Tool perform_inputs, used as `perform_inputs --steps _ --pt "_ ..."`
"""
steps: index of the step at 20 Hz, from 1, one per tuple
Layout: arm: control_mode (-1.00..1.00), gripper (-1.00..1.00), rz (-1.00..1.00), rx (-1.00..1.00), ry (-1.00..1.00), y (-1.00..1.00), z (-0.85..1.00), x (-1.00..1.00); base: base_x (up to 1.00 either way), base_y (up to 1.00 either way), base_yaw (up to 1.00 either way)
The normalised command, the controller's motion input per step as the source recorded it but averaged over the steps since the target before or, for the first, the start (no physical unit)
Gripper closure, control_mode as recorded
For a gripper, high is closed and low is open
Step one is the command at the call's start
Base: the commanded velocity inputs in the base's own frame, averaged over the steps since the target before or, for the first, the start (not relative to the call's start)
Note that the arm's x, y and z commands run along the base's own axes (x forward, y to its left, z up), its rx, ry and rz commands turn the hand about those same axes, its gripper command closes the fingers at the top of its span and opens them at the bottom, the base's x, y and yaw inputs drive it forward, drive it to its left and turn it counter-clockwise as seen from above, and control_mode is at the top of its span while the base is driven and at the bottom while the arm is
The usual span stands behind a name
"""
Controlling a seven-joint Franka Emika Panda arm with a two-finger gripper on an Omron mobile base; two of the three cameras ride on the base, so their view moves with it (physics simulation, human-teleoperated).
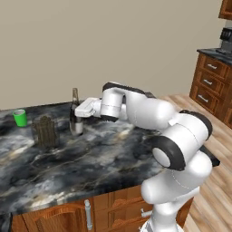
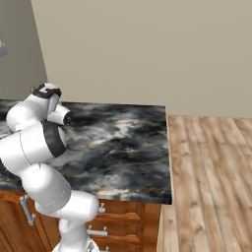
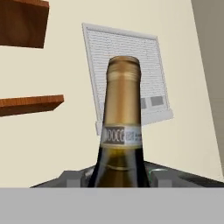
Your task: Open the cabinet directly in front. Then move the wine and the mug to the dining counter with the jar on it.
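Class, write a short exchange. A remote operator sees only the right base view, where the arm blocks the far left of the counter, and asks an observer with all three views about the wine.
Operator: Where is the wine?
Observer: It stands upright on the dining counter, just beyond the arm's wrist.
Operator: Does the gripper have it?
Observer: It looks so. In the hand view the fingertips meet the bottle's sides below the neck.
Operator: Anything close by?
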Motion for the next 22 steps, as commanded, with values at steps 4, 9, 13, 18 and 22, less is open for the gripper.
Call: perform_inputs --steps 4,9,13,18,22 --pt "-1.0 1.0 0.01 -0.05 0.07 -0.13 -0.58 0.0 0.0 0.0 0.0" --pt "-1.0 1.0 0.03 -0.05 0.1 -0.04 -0.53 0.08 0.0 0.0 0.0" --pt "-1.0 1.0 0.0 -0.03 0.03 0.07 -0.46 0.31 0.0 0.0 0.0" --pt "-1.0 1.0 0.0 -0.05 0.0 0.21 -0.26 0.52 0.0 0.0 0.0" --pt "-1.0 1.0 0.0 -0.06 0.0 0.24 -0.31 0.46 0.0 0.0 0.0"
